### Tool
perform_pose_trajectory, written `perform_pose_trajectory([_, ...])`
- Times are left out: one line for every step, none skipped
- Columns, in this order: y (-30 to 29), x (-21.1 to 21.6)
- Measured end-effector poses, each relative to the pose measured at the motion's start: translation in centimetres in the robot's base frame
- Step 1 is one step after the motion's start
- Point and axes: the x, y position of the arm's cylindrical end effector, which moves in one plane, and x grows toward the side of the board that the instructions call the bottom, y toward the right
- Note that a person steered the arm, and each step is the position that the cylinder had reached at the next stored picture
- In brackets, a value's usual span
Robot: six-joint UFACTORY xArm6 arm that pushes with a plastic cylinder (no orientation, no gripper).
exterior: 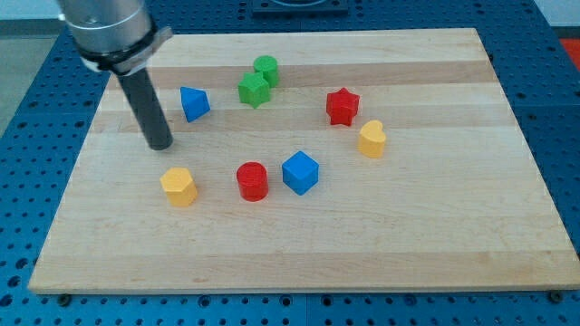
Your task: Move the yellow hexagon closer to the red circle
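Wooden board (299,263) on a blue perforated bench (18,136); the rod's tip (160,145) rests near the view's left edge, bearing no jaws and holding nothing, just above the yellow hexagon (179,186) and apart from it; the red circle (253,180) stands to the hexagon's right, with the blue cube (300,172) just beside it; further up lie a blue triangle (194,103), two touching green blocks (259,81), a red star (343,106) and a yellow heart (372,139).
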Motion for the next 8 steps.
perform_pose_trajectory([-0.2, 3.9])
perform_pose_trajectory([-0.2, 7.8])
perform_pose_trajectory([-1.3, 8.3])
perform_pose_trajectory([-1.4, 8.3])
perform_pose_trajectory([1.3, 8.3])
perform_pose_trajectory([4.2, 8.3])
perform_pose_trajectory([5.0, 8.3])
perform_pose_trajectory([5.7, 8.0])
